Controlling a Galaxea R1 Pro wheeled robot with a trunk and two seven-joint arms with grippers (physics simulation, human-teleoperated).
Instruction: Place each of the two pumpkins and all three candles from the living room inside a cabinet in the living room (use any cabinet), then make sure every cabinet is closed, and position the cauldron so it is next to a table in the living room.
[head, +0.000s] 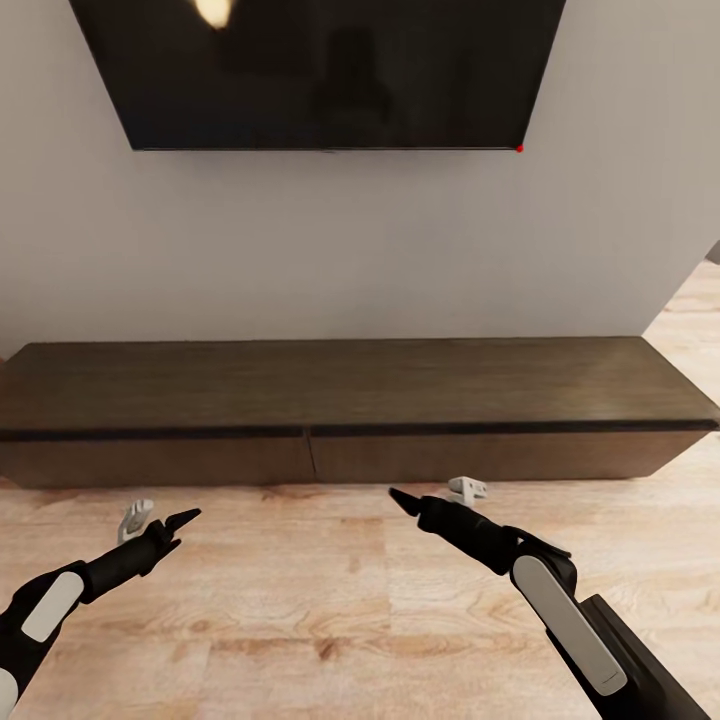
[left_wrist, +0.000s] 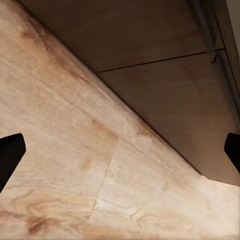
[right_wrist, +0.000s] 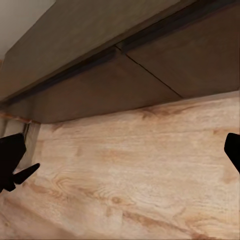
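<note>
The left gripper hangs low over the plank floor, its jaws spread wide with nothing between them; in its wrist view the fingertips sit at opposite borders. Ahead, against the wall, lies the cabinet, a long low dark-wood unit under a wall screen. Both front panels look shut, meeting at a thin seam near the middle. Being flat, stiff and handle-less, a panel probably has to be caught along the dark groove under the top or at that seam, and a smooth face may slip. The right gripper is likewise spread and empty, just short of the right panel. Floor in front is open; the cabinet's right end leaves room beyond.
</note>
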